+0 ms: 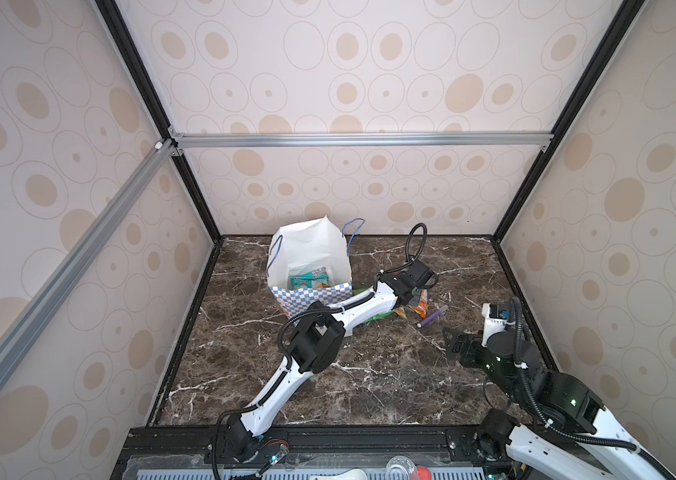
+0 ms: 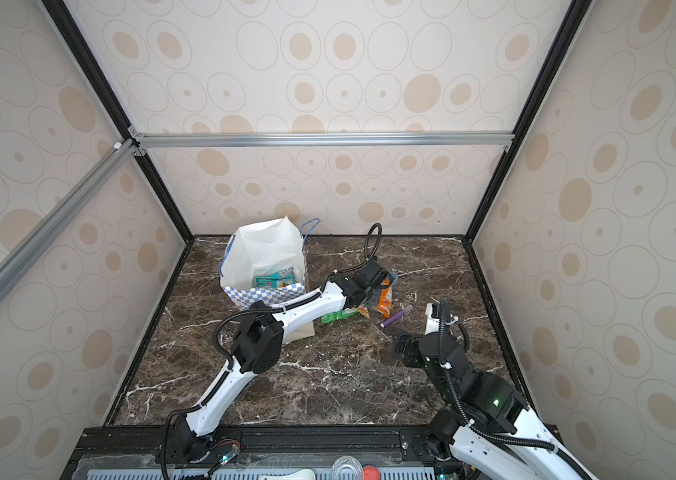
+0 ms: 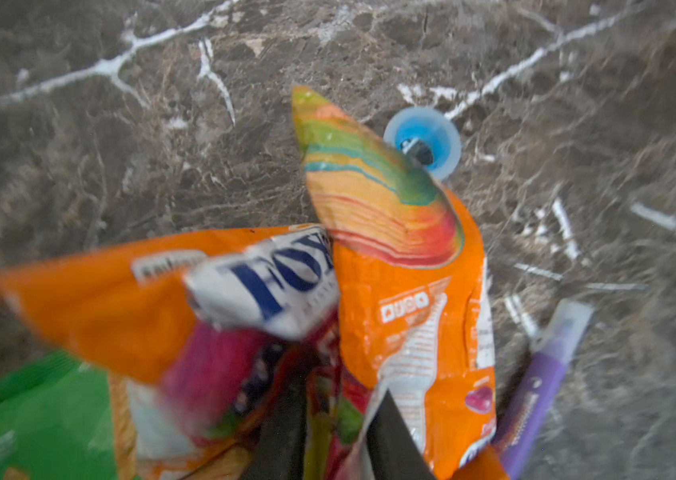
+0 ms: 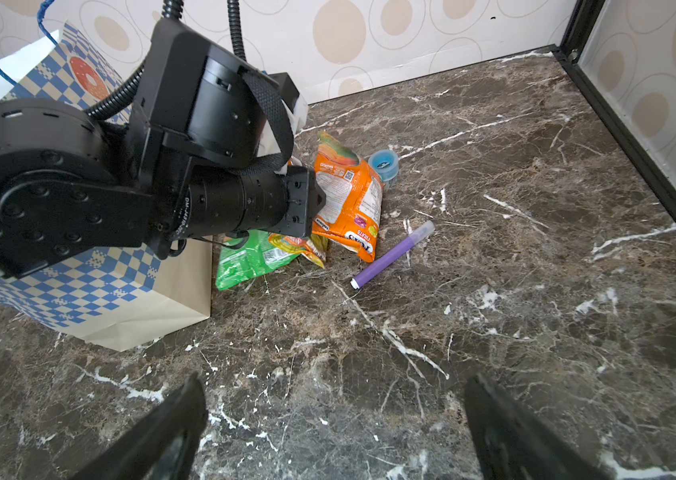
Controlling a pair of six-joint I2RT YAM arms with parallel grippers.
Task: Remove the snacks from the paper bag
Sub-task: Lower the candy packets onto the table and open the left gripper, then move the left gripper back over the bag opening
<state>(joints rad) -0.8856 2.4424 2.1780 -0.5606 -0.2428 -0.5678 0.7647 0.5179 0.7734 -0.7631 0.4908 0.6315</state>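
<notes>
Setting a packet down beside the paper bag [image 1: 307, 245] looks like the step in hand. At the lower centre of the left wrist view the left fingers [image 3: 284, 432] stand slightly parted with crumpled red and yellow foil between them. Whether they pinch that foil or stand free of it, I cannot tell. A blurred orange packet [image 3: 112, 303] fills the lower left there. A striped orange packet [image 3: 402, 291] runs up the middle, just beside the blue tape roll [image 3: 431, 141]. The right fingers [image 4: 186, 415] are spread wide and empty at the bottom of the right wrist view, over the bare surface [image 4: 494, 311].

Of the snacks, a green packet [image 4: 249, 259] and the orange ones lie left of centre in that view, at the bag's base, with a purple pen [image 4: 390, 255] to their right. At least a teal packet [image 1: 307, 277] is inside the bag, near the centre of a top view.

The next move probably calls for clearing the foil, rising, and reaching down through the bag's open mouth. The bag is white inside with a blue-checked front and thin blue handles, and it leans, so it may shift.
</notes>
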